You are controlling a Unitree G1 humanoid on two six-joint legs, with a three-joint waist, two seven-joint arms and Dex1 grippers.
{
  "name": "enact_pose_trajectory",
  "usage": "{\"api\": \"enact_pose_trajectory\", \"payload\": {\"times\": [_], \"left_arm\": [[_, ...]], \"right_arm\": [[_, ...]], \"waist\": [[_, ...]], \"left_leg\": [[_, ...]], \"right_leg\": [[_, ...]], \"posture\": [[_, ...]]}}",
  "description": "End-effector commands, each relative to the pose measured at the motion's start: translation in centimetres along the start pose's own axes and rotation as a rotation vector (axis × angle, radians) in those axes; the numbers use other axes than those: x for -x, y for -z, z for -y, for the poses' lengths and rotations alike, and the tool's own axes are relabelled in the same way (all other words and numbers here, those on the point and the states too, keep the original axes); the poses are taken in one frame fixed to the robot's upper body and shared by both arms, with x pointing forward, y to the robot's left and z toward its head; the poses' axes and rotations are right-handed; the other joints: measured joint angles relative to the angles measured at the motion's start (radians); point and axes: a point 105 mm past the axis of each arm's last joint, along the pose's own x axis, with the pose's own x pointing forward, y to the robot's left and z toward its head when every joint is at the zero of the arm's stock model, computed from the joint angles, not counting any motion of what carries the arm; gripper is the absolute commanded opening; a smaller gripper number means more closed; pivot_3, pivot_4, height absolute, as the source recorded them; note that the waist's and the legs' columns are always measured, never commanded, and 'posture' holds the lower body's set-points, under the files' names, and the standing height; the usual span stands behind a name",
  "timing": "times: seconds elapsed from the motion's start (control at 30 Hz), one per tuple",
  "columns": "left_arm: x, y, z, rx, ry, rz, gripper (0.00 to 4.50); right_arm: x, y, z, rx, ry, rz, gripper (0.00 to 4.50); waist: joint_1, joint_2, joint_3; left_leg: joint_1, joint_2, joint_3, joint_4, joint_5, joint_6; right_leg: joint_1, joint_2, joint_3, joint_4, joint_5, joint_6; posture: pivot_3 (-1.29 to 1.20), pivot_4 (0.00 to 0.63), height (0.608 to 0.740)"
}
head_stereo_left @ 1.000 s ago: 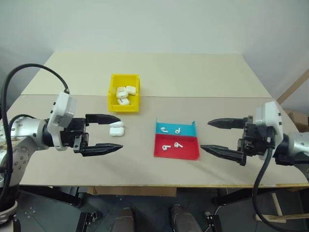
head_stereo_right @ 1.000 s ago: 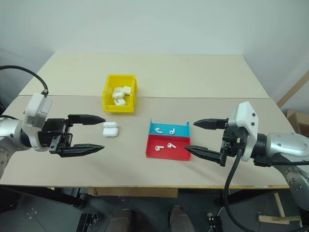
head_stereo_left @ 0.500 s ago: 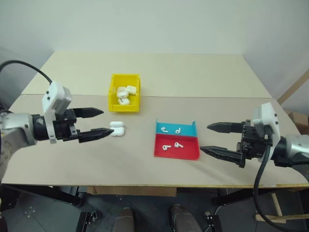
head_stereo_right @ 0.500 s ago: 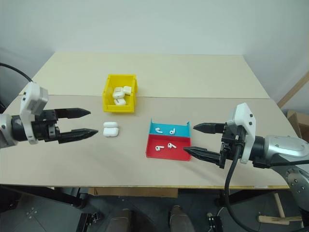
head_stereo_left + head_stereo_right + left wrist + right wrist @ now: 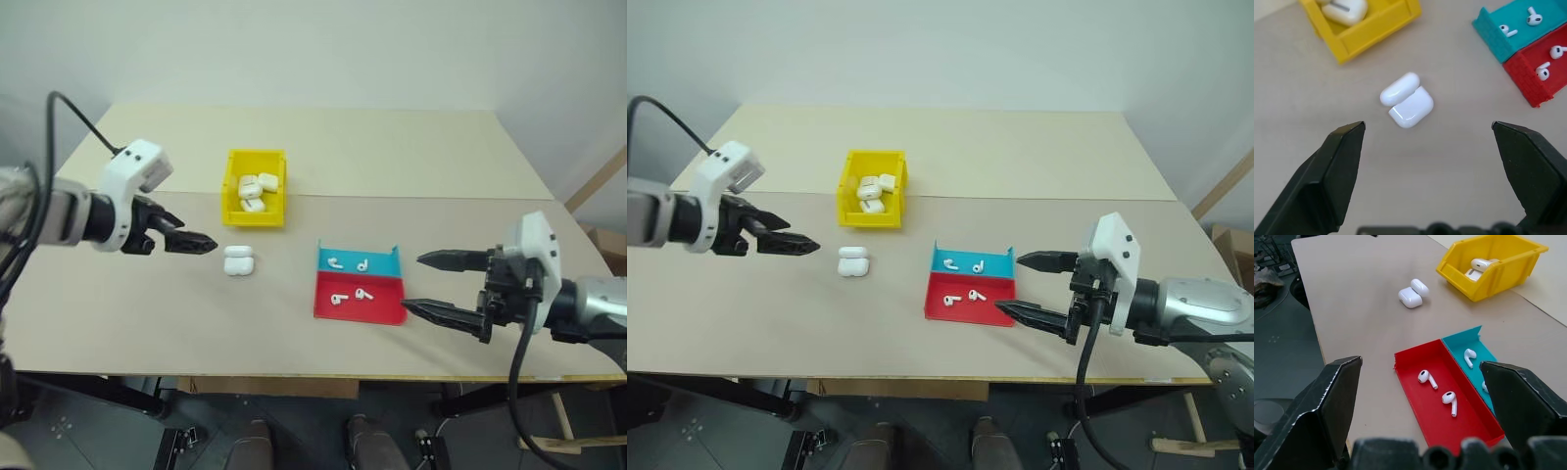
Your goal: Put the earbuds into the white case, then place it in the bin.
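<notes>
So the white case point(image 5: 1407, 100) sits lid-open on the table, between the yellow bin point(image 5: 254, 187) and the red and blue tray point(image 5: 359, 285) — earbuds point(image 5: 1437, 388) lie in that tray. Left gripper point(image 5: 199, 241) hangs just beside the case and right gripper point(image 5: 429, 284) beside the tray — both with fingers spread wide, holding nothing.

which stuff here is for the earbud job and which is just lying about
For the job:
- open white case on the table
- earbuds in the red and blue tray
- yellow bin

Lying about:
- other white cases already in the bin
- table
</notes>
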Motion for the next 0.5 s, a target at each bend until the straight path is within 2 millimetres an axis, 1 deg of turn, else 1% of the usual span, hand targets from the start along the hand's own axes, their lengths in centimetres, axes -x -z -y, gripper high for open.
{"api": "enact_pose_trajectory", "payload": {"times": [0.03, 0.17, 0.23, 0.3, 0.37, 0.43, 0.5], "left_arm": [[-0.7, -0.5, -0.4, 0.053, -0.028, -0.047, 4.5], [-1.8, -1.3, -0.4, 0.108, -0.011, -0.066, 4.5], [-3.0, -0.9, -0.3, 0.122, -0.032, -0.166, 4.5], [-3.3, -0.9, -0.4, 0.105, -0.076, -0.2, 4.5], [-3.4, -0.9, 0.0, 0.114, -0.066, -0.241, 4.5], [-3.9, -0.9, 0.2, 0.164, -0.066, -0.304, 4.5], [-4.3, -1.1, 0.5, 0.178, -0.078, -0.343, 4.5]], "right_arm": [[-0.2, -0.8, -0.3, 0.047, 0.015, 0.029, 4.48], [-0.3, -0.7, -0.4, 0.049, 0.023, 0.031, 4.48], [-0.3, -0.8, -0.4, 0.06, 0.025, 0.028, 4.48], [-0.3, -0.9, -0.5, 0.059, 0.021, 0.031, 4.48], [-0.3, -0.9, -0.5, 0.056, 0.017, 0.029, 4.48], [-0.3, -0.8, -0.5, 0.055, 0.012, 0.022, 4.48], [-0.2, -0.8, -0.5, 0.055, 0.006, 0.021, 4.48]], "waist": [[-0.001, 0.0, 0.0], [-0.007, 0.0, 0.0], [-0.005, 0.0, 0.0], [-0.005, 0.0, 0.0], [-0.005, -0.001, 0.0], [-0.004, -0.001, 0.0], [-0.003, -0.001, 0.001]], "left_leg": [[0.0, 0.0, 0.0, 0.0, 0.0, 0.0], [-0.001, 0.0, 0.0, 0.0, 0.0, 0.0], [-0.001, 0.0, -0.001, 0.0, 0.0, 0.0], [-0.001, 0.0, -0.001, 0.0, 0.0, 0.0], [-0.001, 0.0, -0.001, 0.0, 0.0, 0.0], [-0.001, 0.0, -0.001, 0.0, 0.0, 0.0], [-0.002, -0.001, -0.001, 0.0, 0.0, 0.0]], "right_leg": [[0.0, 0.0, 0.0, 0.0, 0.0, 0.0], [-0.002, 0.0, 0.0, 0.001, 0.002, -0.004], [-0.002, 0.0, 0.0, 0.001, 0.002, -0.004], [-0.001, 0.0, 0.0, 0.001, 0.002, -0.004], [-0.001, 0.0, 0.0, 0.001, 0.002, -0.004], [-0.002, 0.0, 0.0, 0.001, 0.002, -0.004], [-0.002, 0.0, 0.0, 0.002, 0.002, -0.004]], "posture": [[0.0, 0.15, 0.74], [0.0, 0.15, 0.74], [0.0, 0.15, 0.74], [0.0, 0.15, 0.74], [0.0, 0.15, 0.74], [0.0, 0.15, 0.74], [0.0, 0.15, 0.74]]}}
